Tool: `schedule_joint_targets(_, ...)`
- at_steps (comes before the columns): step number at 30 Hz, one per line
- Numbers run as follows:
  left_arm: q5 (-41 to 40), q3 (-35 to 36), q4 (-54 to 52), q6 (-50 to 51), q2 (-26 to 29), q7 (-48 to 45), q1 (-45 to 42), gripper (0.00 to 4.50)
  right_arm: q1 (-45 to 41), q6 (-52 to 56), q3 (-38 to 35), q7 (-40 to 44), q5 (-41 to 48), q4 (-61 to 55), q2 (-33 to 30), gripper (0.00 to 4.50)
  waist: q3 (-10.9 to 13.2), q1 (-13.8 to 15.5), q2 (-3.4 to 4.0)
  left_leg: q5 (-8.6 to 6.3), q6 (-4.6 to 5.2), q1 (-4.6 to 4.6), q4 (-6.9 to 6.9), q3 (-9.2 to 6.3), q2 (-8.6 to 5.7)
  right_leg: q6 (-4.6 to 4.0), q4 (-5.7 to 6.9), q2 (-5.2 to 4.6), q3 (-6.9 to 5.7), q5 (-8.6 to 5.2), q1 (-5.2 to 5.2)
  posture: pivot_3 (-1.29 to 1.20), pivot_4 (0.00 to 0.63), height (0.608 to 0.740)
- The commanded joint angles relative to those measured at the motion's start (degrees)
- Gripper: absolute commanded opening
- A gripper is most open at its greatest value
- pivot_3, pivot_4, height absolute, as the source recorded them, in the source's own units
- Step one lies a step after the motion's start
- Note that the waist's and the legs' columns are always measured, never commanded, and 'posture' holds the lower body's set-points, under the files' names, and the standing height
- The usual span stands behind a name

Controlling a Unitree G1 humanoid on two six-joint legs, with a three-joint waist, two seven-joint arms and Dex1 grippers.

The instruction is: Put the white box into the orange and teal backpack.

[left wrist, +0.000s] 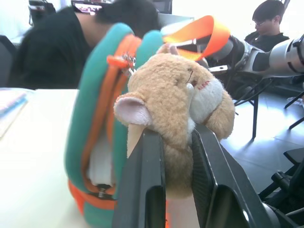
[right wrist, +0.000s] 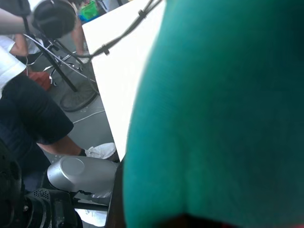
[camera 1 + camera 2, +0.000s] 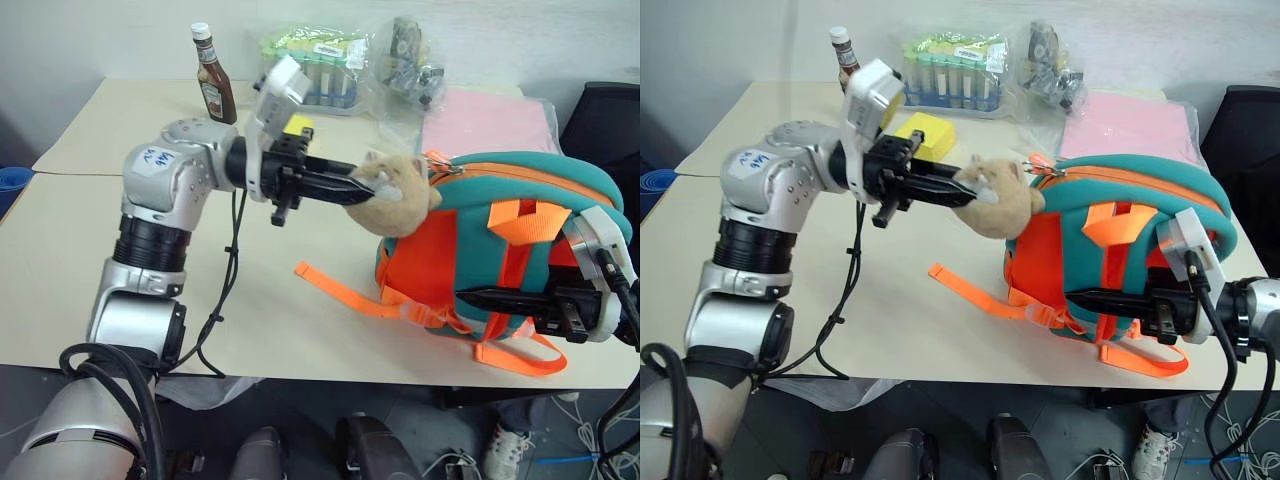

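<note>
The orange and teal backpack (image 3: pixel 500 180) stands upright at the table's right front. Its tan plush animal head (image 3: pixel 395 195) faces left. My left gripper (image 3: pixel 358 187) reaches in level from the left and is shut on that plush head; the black fingers (image 1: pixel 147 161) press its two sides. The zipper gap beside the head is partly open and something white (image 1: pixel 99 161) shows inside. I cannot tell whether that is the white box. My right gripper (image 3: pixel 465 296) lies shut across the backpack's teal front and its red-orange strap, pointing left, with teal fabric close against its wrist camera.
Behind the left arm stand a brown sauce bottle (image 3: pixel 213 75), a yellow block (image 3: pixel 923 135) and a bag of capped tubes (image 3: pixel 315 65). A pink sheet (image 3: pixel 490 120) lies behind the backpack. An orange strap (image 3: pixel 340 290) trails leftward. People sit beyond the table (image 1: pixel 57 42).
</note>
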Motion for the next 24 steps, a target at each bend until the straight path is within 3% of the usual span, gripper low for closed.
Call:
schedule_joint_targets(1,6.3,-0.7,6.4,-8.6,3.4,-0.7,-2.6,0.36,0.8,-0.5,-3.5,-0.5,0.5,-0.2,0.6,0.00,0.0,-0.1,0.00,0.00,0.00,0.00,0.00,0.01,0.00,0.00,0.01,0.00,0.01,0.00,-0.01,0.00,0.150,0.740)
schedule_joint_targets(5,14.3,-5.2,12.6,-19.4,5.0,-2.1,-1.4,0.36,1.4,-0.8,-4.5,-0.6,0.5,0.4,1.2,0.00,0.0,0.0,0.00,0.00,0.00,0.00,0.00,0.02,-0.01,0.00,-0.02,0.00,0.00,0.00,-0.01,0.00,0.150,0.740)
schedule_joint_targets(9,21.0,-10.6,11.7,-29.1,2.5,0.0,4.6,0.36,1.1,-2.0,-3.3,-1.5,-1.0,0.3,2.4,0.00,0.0,0.1,0.01,-0.01,0.01,-0.01,-0.02,0.03,0.00,0.00,-0.06,-0.02,0.01,0.00,-0.01,0.00,0.150,0.740)
schedule_joint_targets(18,30.0,-16.1,8.1,-38.5,-2.5,7.0,13.5,0.36,-3.4,-7.3,4.3,-3.0,-10.8,4.3,3.2,0.00,0.0,0.1,0.00,-0.02,0.03,-0.01,0.02,0.04,-0.02,0.00,0.02,-0.04,0.03,0.00,-0.04,0.00,0.150,0.740)
schedule_joint_targets(19,28.4,-14.6,7.7,-36.3,-2.9,7.1,13.4,0.36,-4.0,-7.4,4.7,-3.1,-11.5,5.3,2.9,0.31,0.0,0.1,0.00,-0.02,0.04,0.01,0.02,0.05,-0.02,0.00,0.03,-0.04,0.04,0.00,-0.02,0.00,0.150,0.740)
schedule_joint_targets(24,17.4,-5.8,4.2,-20.6,-0.6,4.0,13.1,1.99,-4.0,-8.3,3.0,2.3,-14.2,12.3,-1.7,1.88,0.0,0.1,0.00,-0.03,0.06,-0.03,0.03,0.08,-0.01,0.00,0.08,-0.04,0.04,0.00,-0.06,0.00,0.150,0.740)
